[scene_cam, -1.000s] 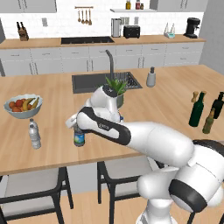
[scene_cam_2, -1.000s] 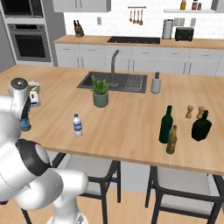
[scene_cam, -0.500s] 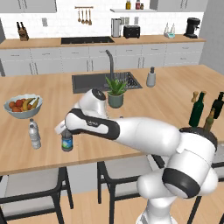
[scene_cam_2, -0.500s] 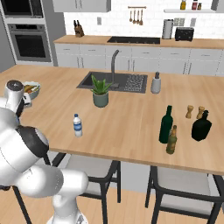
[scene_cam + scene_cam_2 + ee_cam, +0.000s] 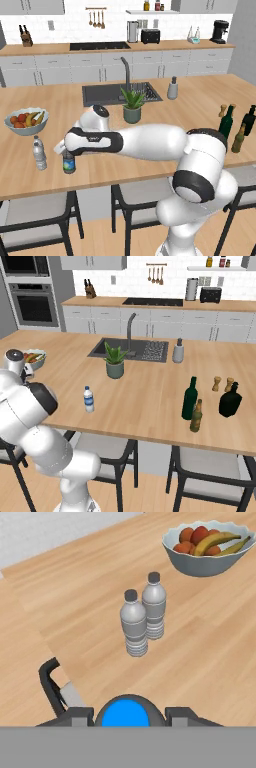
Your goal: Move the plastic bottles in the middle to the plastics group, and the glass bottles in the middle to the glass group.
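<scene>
My gripper [image 5: 67, 153] is shut on the darker blue-tinted plastic bottle [image 5: 68, 163], which hangs upright at counter level near the island's front left edge. In the hand view its blue cap [image 5: 124, 713] sits between my fingers [image 5: 80, 715]. Just left of it stands the plastics group's clear ribbed bottle [image 5: 39, 153]; the hand view shows two such bottles [image 5: 134, 624] side by side. The other plastic bottle, clear with a blue label [image 5: 88, 399], stands mid-counter. The tall green glass bottle [image 5: 189, 398] stands beside the glass group: an olive-brown bottle [image 5: 196, 416] and a blackish one [image 5: 230, 401].
A fruit bowl [image 5: 25, 120] sits behind the clear bottle. A potted plant [image 5: 132, 105] stands by the sink [image 5: 102, 95]. Two wooden shakers [image 5: 222, 383] stand behind the glass bottles. A dark stool back [image 5: 50, 682] shows below the counter edge.
My arm has swung left and slightly down with the blue-tinted bottle in it, bringing the bottle close beside the clear ribbed one. Nothing else has moved.
</scene>
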